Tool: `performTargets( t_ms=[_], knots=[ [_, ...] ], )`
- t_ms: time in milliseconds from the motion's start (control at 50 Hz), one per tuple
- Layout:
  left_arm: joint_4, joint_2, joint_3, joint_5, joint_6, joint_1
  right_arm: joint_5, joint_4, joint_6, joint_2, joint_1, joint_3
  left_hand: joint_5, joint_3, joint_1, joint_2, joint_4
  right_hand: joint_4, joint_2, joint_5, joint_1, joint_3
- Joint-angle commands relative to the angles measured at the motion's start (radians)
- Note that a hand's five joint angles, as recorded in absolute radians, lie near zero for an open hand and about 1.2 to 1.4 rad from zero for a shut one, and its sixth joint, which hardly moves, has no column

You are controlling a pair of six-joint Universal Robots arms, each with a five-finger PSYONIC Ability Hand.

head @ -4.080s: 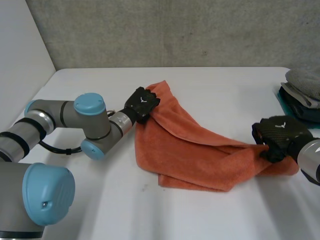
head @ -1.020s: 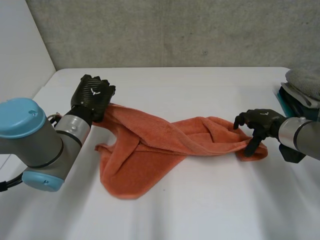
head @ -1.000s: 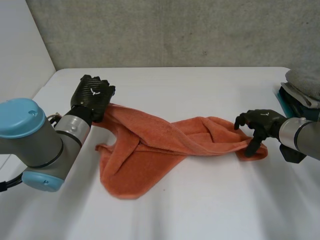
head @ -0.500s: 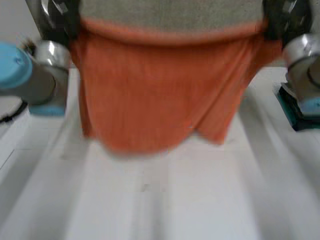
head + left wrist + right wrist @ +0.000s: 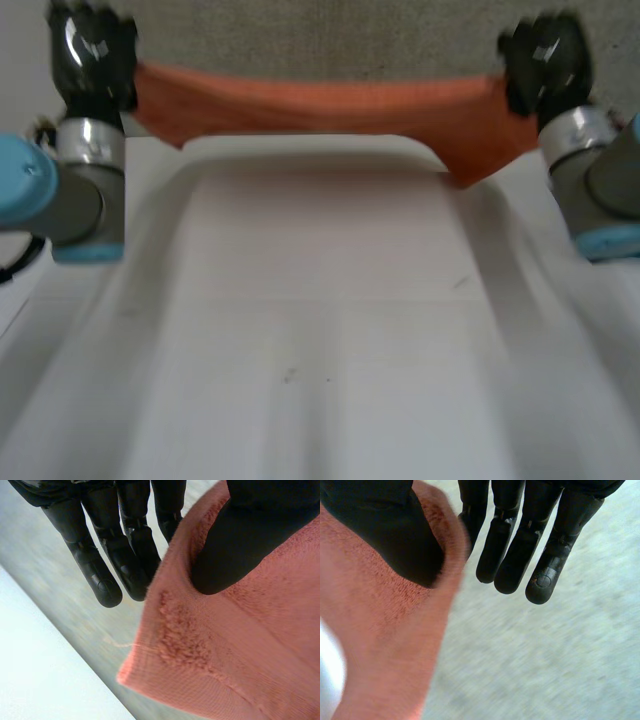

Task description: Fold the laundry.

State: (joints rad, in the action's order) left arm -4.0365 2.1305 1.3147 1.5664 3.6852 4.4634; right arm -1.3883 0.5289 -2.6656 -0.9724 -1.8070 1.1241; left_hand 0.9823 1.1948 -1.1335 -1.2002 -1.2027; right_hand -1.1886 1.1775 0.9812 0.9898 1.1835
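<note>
An orange towel (image 5: 330, 103) is stretched in the air between both raised hands, well above the white table (image 5: 320, 350). It sags a little lower at the right end. My left hand (image 5: 92, 58) pinches the towel's left corner. In the left wrist view the thumb (image 5: 250, 535) presses the towel (image 5: 235, 645) against the straight fingers (image 5: 117, 550). My right hand (image 5: 545, 62) pinches the right corner. In the right wrist view its thumb (image 5: 385, 525) clamps the towel (image 5: 380, 635) against its fingers (image 5: 520, 540).
A grey wall (image 5: 320, 35) stands behind the table's far edge. Both forearms rise at the table's left and right sides.
Earlier the towel lay bunched on the table with a hand at each end. The right hand closed on it, both hands lifted it, and it has swung up taut.
</note>
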Motion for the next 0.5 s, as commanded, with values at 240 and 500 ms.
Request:
performTargets(
  t_ms=[240, 500],
  knots=[
    [0.089, -0.09, 0.465, -0.052, 0.117, 0.016, 0.049, -0.49, 0.228, -0.017, 0.011, 0.275, 0.239, 0.201, -0.263, -0.196, -0.194, -0.208, 0.219, 0.241, 0.406, 0.213],
    [0.1, -0.162, 0.551, -0.111, 0.111, 0.02, 0.038, -0.458, -0.163, 0.08, 0.092, 0.229, 0.239, 0.201, -0.263, -0.196, -0.194, 0.284, -0.273, -0.251, -0.085, -0.279]
  ],
)
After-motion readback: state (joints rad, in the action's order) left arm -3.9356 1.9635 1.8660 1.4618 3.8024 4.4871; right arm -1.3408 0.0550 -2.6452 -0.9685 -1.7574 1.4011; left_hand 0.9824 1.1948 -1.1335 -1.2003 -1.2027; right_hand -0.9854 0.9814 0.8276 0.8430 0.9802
